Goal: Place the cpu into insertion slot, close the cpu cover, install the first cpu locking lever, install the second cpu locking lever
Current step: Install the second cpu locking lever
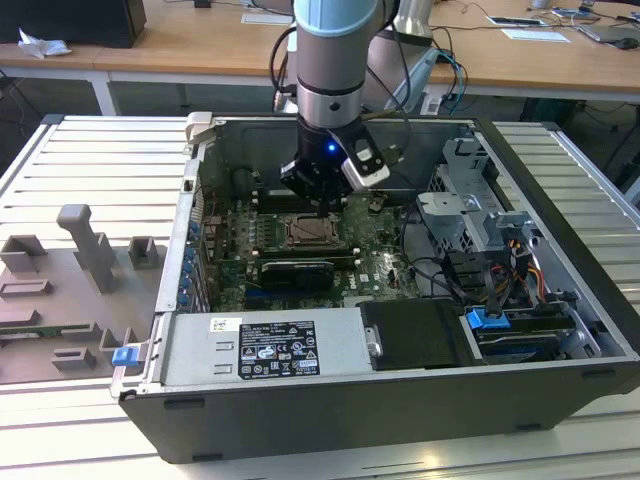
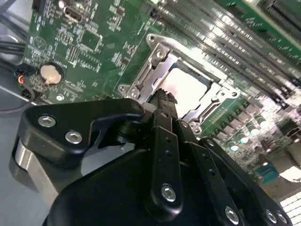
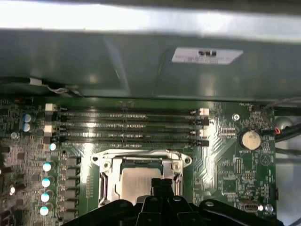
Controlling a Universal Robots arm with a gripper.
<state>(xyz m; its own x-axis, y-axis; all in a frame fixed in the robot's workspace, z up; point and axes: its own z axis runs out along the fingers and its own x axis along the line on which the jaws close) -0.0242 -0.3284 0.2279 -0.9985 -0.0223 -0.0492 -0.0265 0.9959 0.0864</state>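
CPU seated in socket, cover down.
The cpu, pale silvery face up, lies flat inside the insertion slot on the green board; the cpu cover, a silver frame, lies closed around it.

Coin battery beside memory slots

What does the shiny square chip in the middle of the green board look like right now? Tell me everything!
The cpu is a flat square with a pale silvery metal face. It lies level in the insertion slot, with the silver cpu cover framing it. The gripper hangs right over its edge; whether they touch cannot be seen.
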